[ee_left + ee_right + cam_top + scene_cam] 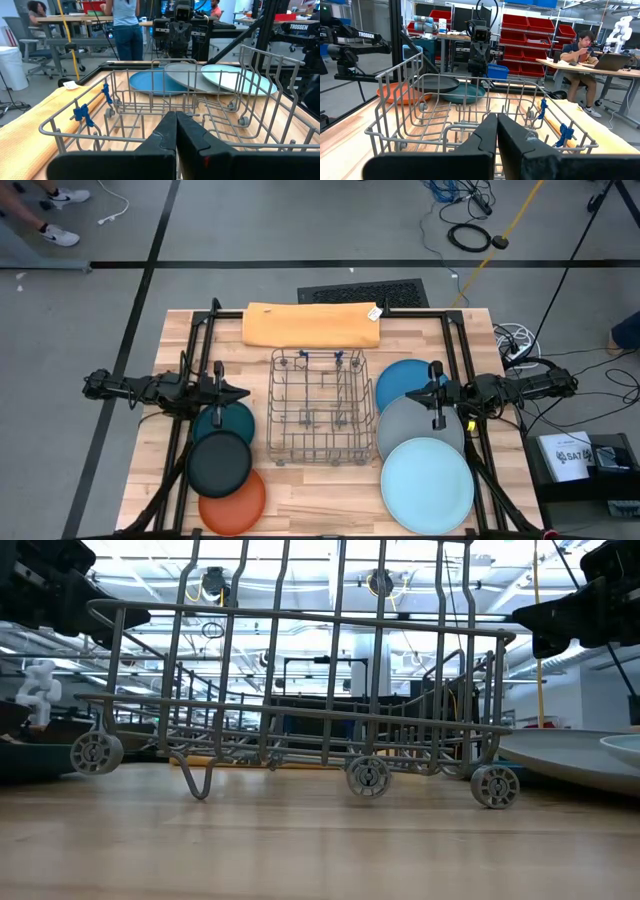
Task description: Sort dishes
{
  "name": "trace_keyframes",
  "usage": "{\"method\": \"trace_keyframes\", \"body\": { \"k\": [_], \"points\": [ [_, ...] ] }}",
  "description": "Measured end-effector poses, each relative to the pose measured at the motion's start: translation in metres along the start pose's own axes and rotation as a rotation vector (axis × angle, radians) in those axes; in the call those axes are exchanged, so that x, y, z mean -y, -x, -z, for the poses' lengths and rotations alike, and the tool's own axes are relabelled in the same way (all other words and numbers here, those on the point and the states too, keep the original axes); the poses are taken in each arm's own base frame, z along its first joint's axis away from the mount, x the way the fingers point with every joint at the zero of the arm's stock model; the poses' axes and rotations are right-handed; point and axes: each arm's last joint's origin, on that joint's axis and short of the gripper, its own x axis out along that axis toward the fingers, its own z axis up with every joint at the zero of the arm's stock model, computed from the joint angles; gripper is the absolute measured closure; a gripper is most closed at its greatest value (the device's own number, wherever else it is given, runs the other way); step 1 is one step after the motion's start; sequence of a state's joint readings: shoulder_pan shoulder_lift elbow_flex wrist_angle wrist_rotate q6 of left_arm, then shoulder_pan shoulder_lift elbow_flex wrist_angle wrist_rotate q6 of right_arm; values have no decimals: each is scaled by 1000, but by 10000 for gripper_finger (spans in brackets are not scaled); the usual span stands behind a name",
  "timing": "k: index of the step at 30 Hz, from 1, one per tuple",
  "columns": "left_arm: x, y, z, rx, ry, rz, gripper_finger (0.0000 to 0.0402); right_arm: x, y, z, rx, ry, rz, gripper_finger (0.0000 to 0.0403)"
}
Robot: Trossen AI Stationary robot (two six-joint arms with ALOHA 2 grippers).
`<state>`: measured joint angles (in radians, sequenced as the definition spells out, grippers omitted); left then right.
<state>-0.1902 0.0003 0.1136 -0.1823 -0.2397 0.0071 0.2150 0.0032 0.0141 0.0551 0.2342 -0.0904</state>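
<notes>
High view: wooden table (pixel 330 485), seemingly uncluttered.

My left gripper (pixel 176 131) has its fingers pressed together, aimed at the wire rack (pixel 165 112). Past it sit three overlapping plates: medium blue plate (pixel 150 82), grey plate (pixel 187 79), light blue plate (pixel 235 79). Orange-yellow cloth (pixel 30 132) lies beside the rack; I think that's the other arm (pixel 179 30) behind.

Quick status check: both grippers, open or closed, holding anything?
Left gripper: closed, empty, over the dark teal plate.
Right gripper: closed, empty, over the grey plate.
</notes>
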Motion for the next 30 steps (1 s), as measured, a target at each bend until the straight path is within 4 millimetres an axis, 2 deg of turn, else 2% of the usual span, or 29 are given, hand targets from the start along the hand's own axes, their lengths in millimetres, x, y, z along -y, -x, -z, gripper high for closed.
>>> {"method": "trace_keyframes", "body": {
  "k": [6, 11, 15, 18, 20, 24, 27, 30],
  "points": [
    [0, 0, 0, 4, 2, 0, 401, 0, 0, 0, 0, 0, 0, 394],
    [-1, 0, -8, 85, -37, -24, 401, 0, 0, 0, 0, 0, 0, 394],
    [-2, 3, -27, 281, 117, -16, 401, 0, 0, 0, 0, 0, 0, 394],
    [-4, 11, -47, 499, 181, -14, 401, 0, 0, 0, 0, 0, 0, 394],
    [-5, 18, -58, 634, 283, 22, 401, 0, 0, 0, 0, 0, 0, 394],
    [-5, 29, -73, 824, 333, 161, 401, 0, 0, 0, -1, 0, 0, 394],
    [-2, 26, -80, 829, 412, 292, 401, 0, 0, 0, 0, 0, 0, 394],
    [1, 16, -88, 763, 479, 314, 401, 0, 0, 0, 0, 0, 0, 394]
  ]
}}
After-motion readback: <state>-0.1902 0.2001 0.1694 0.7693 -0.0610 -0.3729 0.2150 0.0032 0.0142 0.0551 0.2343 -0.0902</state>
